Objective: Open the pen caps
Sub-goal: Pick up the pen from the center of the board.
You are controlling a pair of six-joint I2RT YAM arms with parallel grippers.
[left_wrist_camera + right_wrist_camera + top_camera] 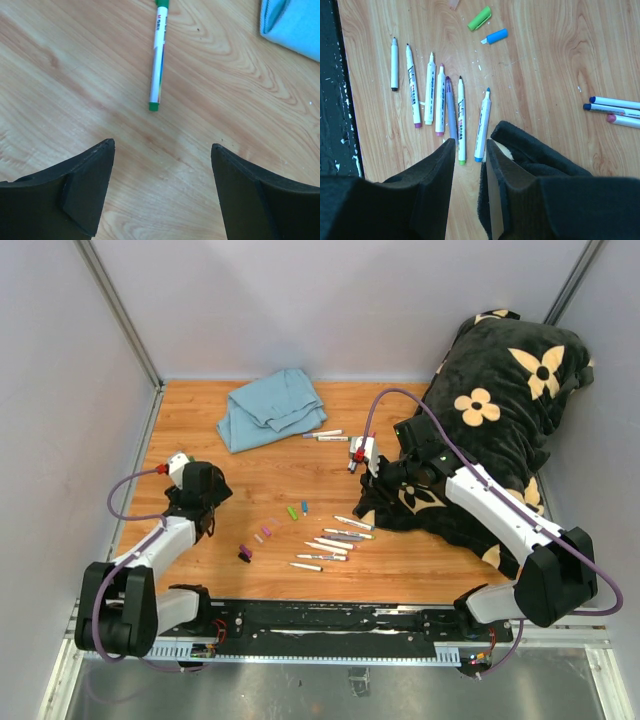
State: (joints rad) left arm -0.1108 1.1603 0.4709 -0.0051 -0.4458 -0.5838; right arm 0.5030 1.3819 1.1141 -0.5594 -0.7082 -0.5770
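Loose pen caps lie on the wood: green [292, 512], blue [304, 507], pink [266, 531] and purple [245, 553]. The right wrist view shows the green cap [479, 18] and the blue cap [495, 36] beyond a row of several uncapped markers [440, 100]. My right gripper [470, 142] hovers over that row's near ends, jaws a little apart with nothing between them; it sits at the blanket's edge in the top view [378, 485]. My left gripper [162, 145] is wide open and empty over bare wood, just short of a green-capped marker [156, 60].
A black flowered blanket [490, 430] covers the right side and lies below my right gripper [535, 150]. A blue cloth [268, 408] lies at the back. Capped markers [326, 435] lie next to it, seen also in the right wrist view [612, 107]. Grey walls surround the table.
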